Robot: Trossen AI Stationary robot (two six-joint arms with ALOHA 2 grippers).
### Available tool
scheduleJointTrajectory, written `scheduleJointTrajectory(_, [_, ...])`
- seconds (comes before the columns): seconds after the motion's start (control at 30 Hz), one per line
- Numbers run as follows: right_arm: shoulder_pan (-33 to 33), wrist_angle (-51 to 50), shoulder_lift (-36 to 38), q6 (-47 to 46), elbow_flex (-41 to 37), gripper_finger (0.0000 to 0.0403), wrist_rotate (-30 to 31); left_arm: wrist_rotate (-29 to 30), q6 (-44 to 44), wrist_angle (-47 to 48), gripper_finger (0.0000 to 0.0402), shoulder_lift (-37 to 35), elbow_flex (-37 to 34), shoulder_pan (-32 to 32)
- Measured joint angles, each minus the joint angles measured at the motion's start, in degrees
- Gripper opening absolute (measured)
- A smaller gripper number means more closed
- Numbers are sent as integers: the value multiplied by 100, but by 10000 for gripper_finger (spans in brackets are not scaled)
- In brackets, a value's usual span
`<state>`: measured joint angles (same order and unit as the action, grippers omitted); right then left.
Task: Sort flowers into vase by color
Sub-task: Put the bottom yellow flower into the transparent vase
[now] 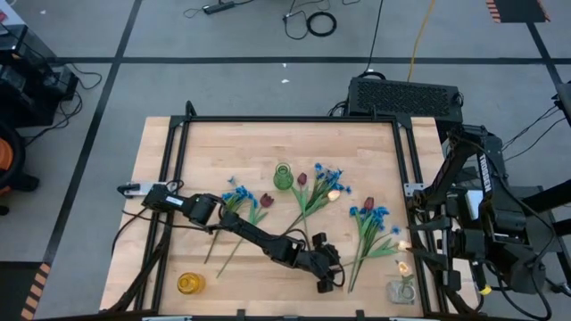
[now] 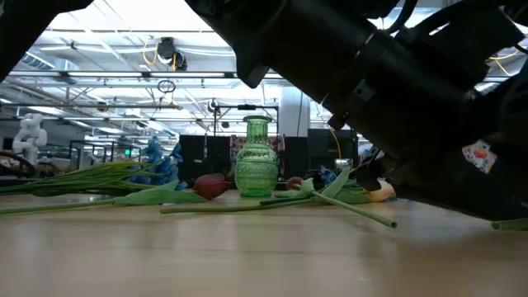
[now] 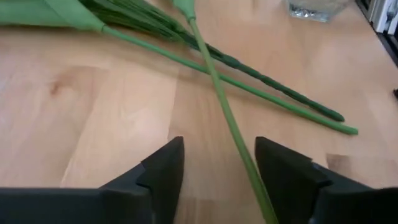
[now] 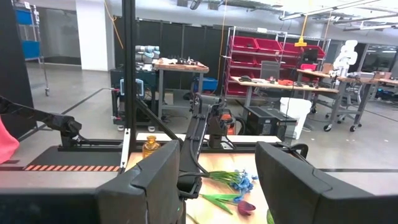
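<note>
Astride green stem (image 3: 233,127) — left pincer (image 3: 219,168) agape

table (image 1: 178,241): pale wood, light grain
vases: green glass (image 1: 283,176), amber yellow (image 1: 189,283), clear (image 1: 401,292)
flowers: blue clusters (image 1: 239,194), dark red tulip (image 1: 266,201), cream-yellow tulip (image 1: 334,195)
stems (image 3: 219,93): green
left gripper (image 3: 219,177): black fingers
right gripper (image 4: 217,180): black fingers
floor (image 1: 223,80): grey, black tape lines
bins (image 4: 258,46): red
</note>
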<state>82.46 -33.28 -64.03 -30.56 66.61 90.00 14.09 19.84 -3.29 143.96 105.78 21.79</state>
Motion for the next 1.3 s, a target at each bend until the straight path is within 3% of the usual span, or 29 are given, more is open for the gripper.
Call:
scheduleJointTrajectory(0.53, [0,4,-37,0,7,203,-27,-117,-24,449,15,-14,22,-140])
scheduleJointTrajectory(1.03, [4,16,-269,-20,9,203,-22,17,64,1395,11,-1073,-4,-156])
scheduleJointTrajectory(1.17, [4,71,-271,-22,9,203,-9,426,65,1599,11,-1396,-4,-61])
scheduleJointTrajectory(1.3, [4,188,-271,-18,9,203,-7,1195,67,1969,11,-1663,-2,64])
